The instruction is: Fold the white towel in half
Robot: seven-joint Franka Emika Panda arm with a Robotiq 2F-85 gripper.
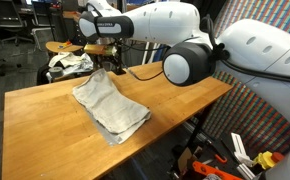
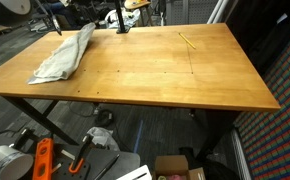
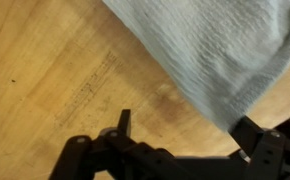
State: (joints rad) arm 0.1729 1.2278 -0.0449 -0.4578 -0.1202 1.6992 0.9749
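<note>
The white towel lies rumpled and lengthwise across the middle of the wooden table. In an exterior view the white towel sits near the table's far left corner. My gripper hovers over the towel's far end, close to the table's back edge. In the wrist view the gripper is open, with bare wood between its black fingers. The towel fills the upper right there, and its edge reaches down to the right finger. Nothing is held.
A smaller white cloth heap with dark markings rests on a chair behind the table. A thin yellow stick lies on the wood far from the towel. Orange tools and a cardboard box are in front of the wooden table.
</note>
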